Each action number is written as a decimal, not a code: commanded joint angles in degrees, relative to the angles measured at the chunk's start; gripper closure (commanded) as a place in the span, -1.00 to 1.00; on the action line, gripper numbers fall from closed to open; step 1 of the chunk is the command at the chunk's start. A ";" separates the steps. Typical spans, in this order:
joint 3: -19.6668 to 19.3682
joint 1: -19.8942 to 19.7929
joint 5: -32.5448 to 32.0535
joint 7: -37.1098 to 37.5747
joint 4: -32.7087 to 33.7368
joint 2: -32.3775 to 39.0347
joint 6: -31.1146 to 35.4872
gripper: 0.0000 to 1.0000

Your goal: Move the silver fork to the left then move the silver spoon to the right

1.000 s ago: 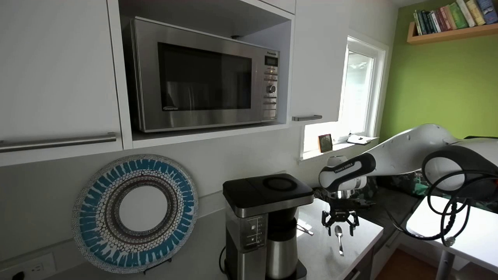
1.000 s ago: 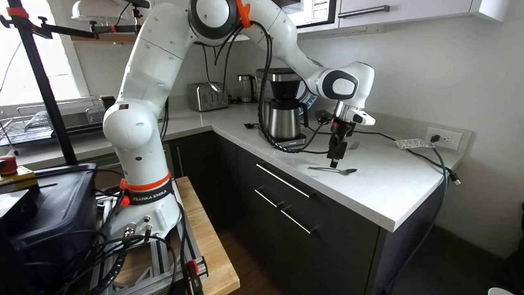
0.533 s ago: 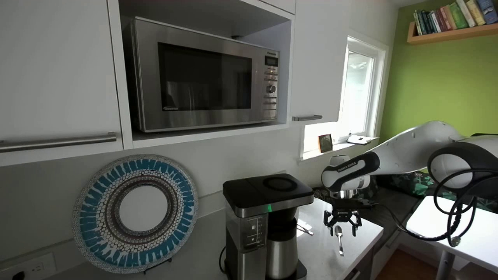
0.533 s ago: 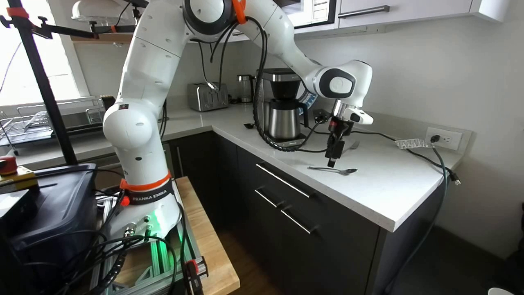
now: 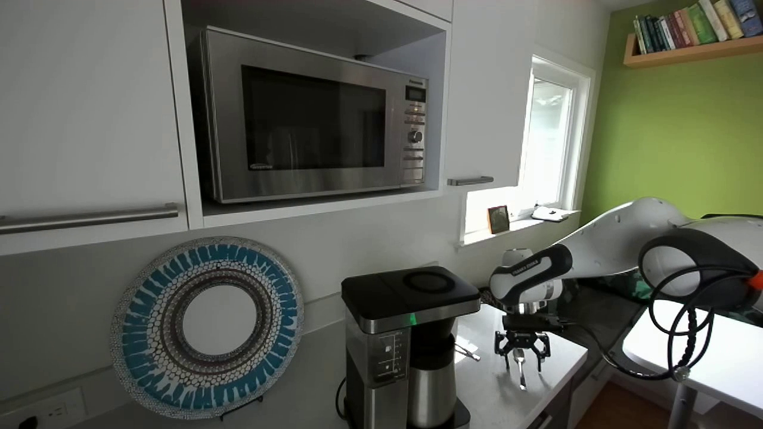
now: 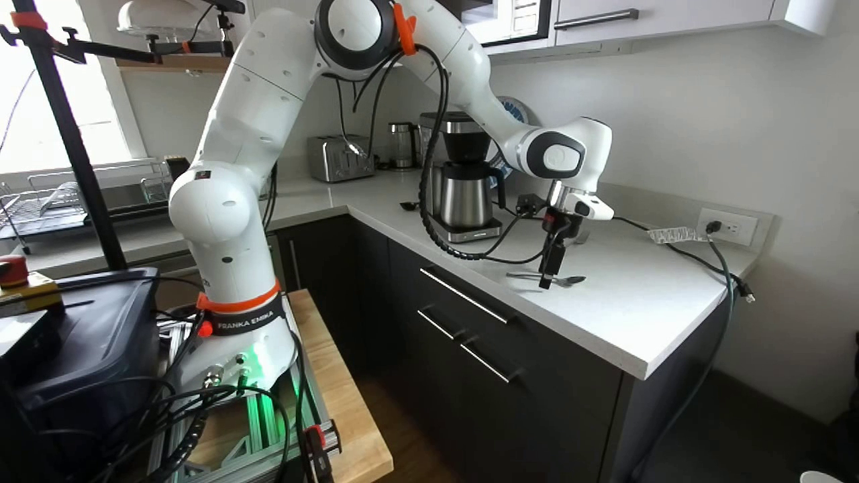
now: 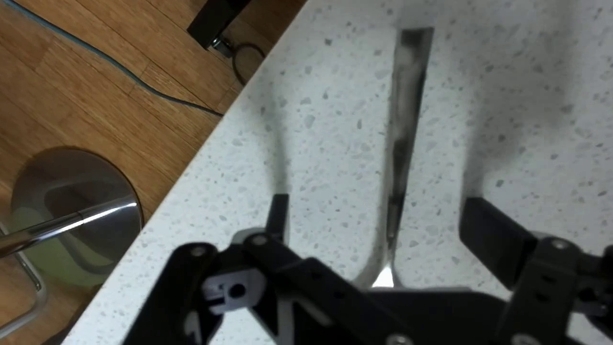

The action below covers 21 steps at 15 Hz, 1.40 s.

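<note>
Black, two-fingered, jointed end effector (image 7: 383, 219). Fingers spread well apart, nothing held. Pointed down, low over the work surface; contact of the tips with it cannot be told.

Slim, shiny silver metal spoon (image 7: 407, 105), oval-bowled. Lying flat, its neck between the parted fingers and touching neither. Handle in plain sight in the wrist view; bowl covered there by the body of the end effector.

White, grey-speckled tabletop (image 7: 215, 211). Carries spoon and fork; its edge runs near the spoon.

Slim silver metal fork (image 6: 582, 237). On the tabletop, well apart from the spoon, toward the wall; partly hidden behind the end effector in an exterior view. Tines too small to make out; identified by elimination.

Boxy black-and-steel coffee maker (image 5: 393, 345). Standing on the same tabletop, apart from the spoon.

Step in hand: by judgement, the second, the spoon's, at the approach; grasp not yet made. Fork step presumably done, though not confirmable from these views.

Next move calls for: fingers level with the thin neck, lowered a little if need be, then drawn together, with a lift and a carry to the right. Fingers set too high would likely miss so flat a piece.
</note>
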 commanded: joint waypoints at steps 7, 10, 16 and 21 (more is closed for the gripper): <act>0.20 -0.45 2.37 1.96 1.25 0.77 2.99 0.74; 0.40 -0.98 3.65 0.69 1.27 -0.09 2.05 1.00; -4.98 -2.02 -12.51 -8.66 7.39 -1.92 -6.25 0.96; -2.48 -5.65 -15.69 -23.75 20.60 5.06 -5.16 0.96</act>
